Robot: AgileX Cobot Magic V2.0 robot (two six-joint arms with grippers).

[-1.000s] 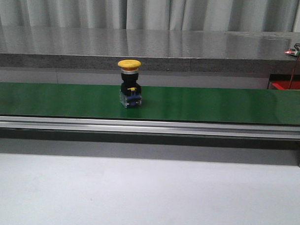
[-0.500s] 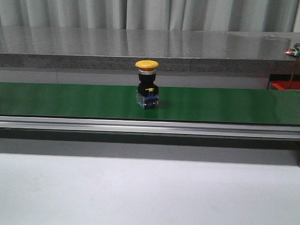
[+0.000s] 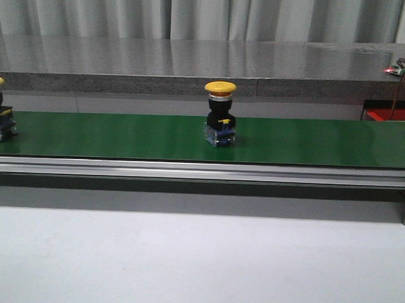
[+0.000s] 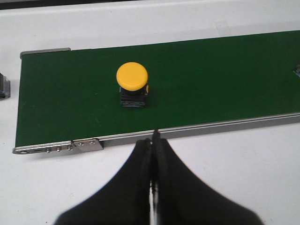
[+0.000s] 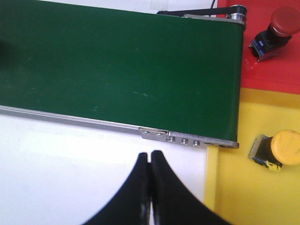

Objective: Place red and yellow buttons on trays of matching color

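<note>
Yellow button [image 4: 132, 77] upright, beyond left pincer [image 4: 153, 140]

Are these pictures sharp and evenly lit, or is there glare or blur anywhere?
Front view: soft, even light; the grey stone ledge mirrors the curtain in pale streaks, and the yellow mushroom-cap button on the green conveyor belt looks sharp. Left wrist view: the belt is crisp, but the black left pincer up close is a dark, soft-edged shape. Right wrist view: likewise for the right pincer; the trays' colours look very saturated.

Lab or factory test cell: green conveyor belt [image 3: 309, 142], aluminium rail [image 3: 202, 170], grey curtain [image 3: 194, 15] backdrop.
</note>
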